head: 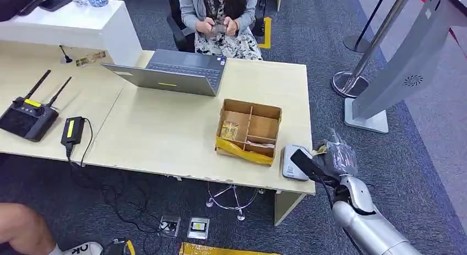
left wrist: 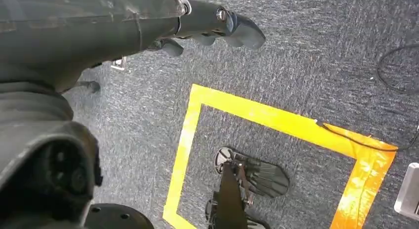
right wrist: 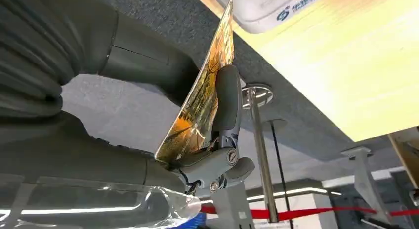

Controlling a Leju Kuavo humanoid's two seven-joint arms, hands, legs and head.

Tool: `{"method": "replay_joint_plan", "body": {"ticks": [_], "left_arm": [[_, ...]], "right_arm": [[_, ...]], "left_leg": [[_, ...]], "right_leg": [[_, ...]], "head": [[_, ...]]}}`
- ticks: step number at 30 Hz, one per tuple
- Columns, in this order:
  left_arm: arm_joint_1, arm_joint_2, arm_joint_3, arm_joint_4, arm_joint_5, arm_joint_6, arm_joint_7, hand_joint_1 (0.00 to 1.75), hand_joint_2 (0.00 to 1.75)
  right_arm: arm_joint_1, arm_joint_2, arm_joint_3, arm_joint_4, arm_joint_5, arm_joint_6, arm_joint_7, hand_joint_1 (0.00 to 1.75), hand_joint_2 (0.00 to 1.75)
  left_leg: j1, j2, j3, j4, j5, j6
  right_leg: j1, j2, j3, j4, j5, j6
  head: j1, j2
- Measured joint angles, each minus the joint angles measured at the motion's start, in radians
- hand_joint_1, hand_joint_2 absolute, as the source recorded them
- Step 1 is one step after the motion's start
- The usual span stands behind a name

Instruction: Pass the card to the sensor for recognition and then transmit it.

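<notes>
The card (right wrist: 200, 98) is pinched between the thumb and the dark fingers (right wrist: 226, 98) of the right hand (head: 332, 158), and is held just off the near right corner of the counter (head: 165, 134), its far edge close beside the grey-white sensor (head: 293, 162) that lies at that corner. An orange, picture-like print is seen on the card; blue writing is seen on the sensor but cannot be read in the blurred view. Just beyond the sensor a divided cardboard box (head: 249, 130) is set, and farther back an open laptop (head: 173, 72), behind which a person (head: 220, 18) is seated. To the right, open carpet (head: 418, 172) is bounded by a stanchion base (head: 348, 82) and a grey kiosk (head: 405, 68). The left hand (left wrist: 217, 26) is hung over yellow floor tape (left wrist: 267, 117), its fingers stretched out, holding nothing.
</notes>
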Motion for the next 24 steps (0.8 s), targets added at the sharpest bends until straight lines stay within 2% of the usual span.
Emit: {"method": "replay_joint_plan", "body": {"ticks": [9, 24], "left_arm": [[-0.009, -0.002, 0.000, 0.000, -0.009, -0.001, 0.008, 0.00, 0.00], [-0.011, -0.002, 0.000, 0.000, -0.006, -0.002, 0.008, 0.00, 0.00]], "right_arm": [[0.000, 0.010, 0.018, 0.003, 0.038, 0.000, 0.021, 1.75, 1.75], [0.021, 0.045, 0.039, 0.054, -0.057, -0.010, -0.033, 1.75, 1.75]], "left_leg": [[0.000, 0.000, 0.000, 0.000, 0.000, 0.000], [0.000, 0.000, 0.000, 0.000, 0.000, 0.000]], "right_leg": [[0.000, 0.000, 0.000, 0.000, 0.000, 0.000], [0.000, 0.000, 0.000, 0.000, 0.000, 0.000]], "head": [[0.000, 0.000], [0.000, 0.000]]}}
